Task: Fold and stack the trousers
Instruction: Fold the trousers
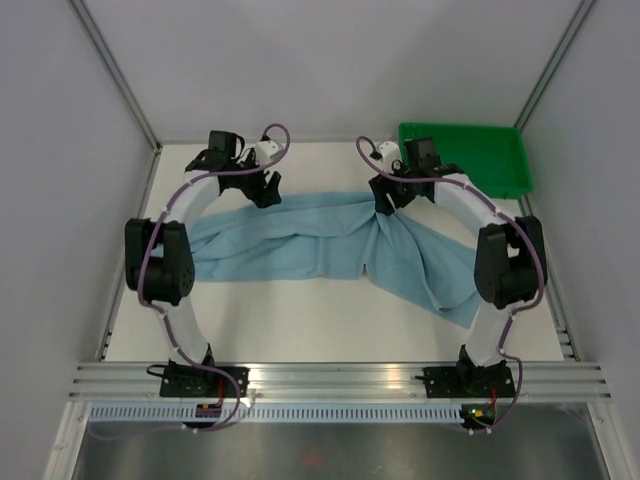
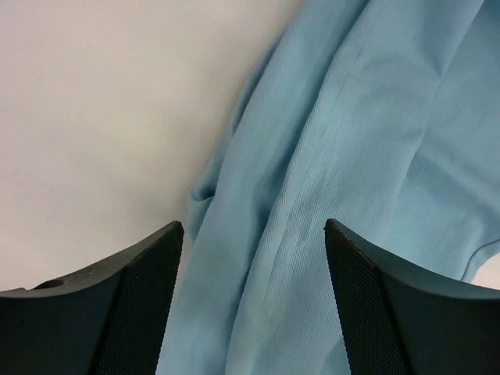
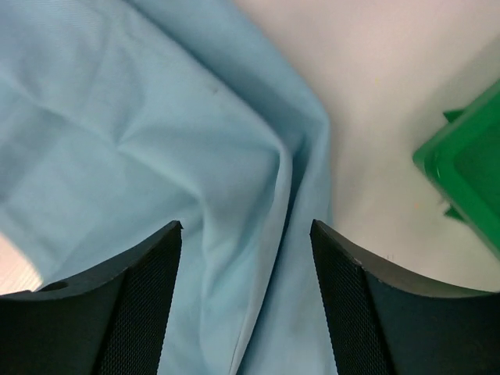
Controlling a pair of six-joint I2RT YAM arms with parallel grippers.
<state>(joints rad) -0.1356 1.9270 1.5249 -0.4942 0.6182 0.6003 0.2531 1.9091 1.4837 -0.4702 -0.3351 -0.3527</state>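
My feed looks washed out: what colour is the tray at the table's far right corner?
Bright green; the tray shows best in the top external view.

Trousers [image 3: 141, 117], green tray [image 3: 469, 160] partly beyond edges

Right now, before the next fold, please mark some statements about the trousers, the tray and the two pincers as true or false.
1. The light sky-blue soft cloth trousers lie on the white table. True.
2. The green plastic tray holds the trousers. False: they lie outside it.
3. The left pincer is open over the cloth. True.
4. The right pincer is shut on the tray. False: it is open over the cloth.
5. The trousers form a neat stack. False: they lie spread and wrinkled.
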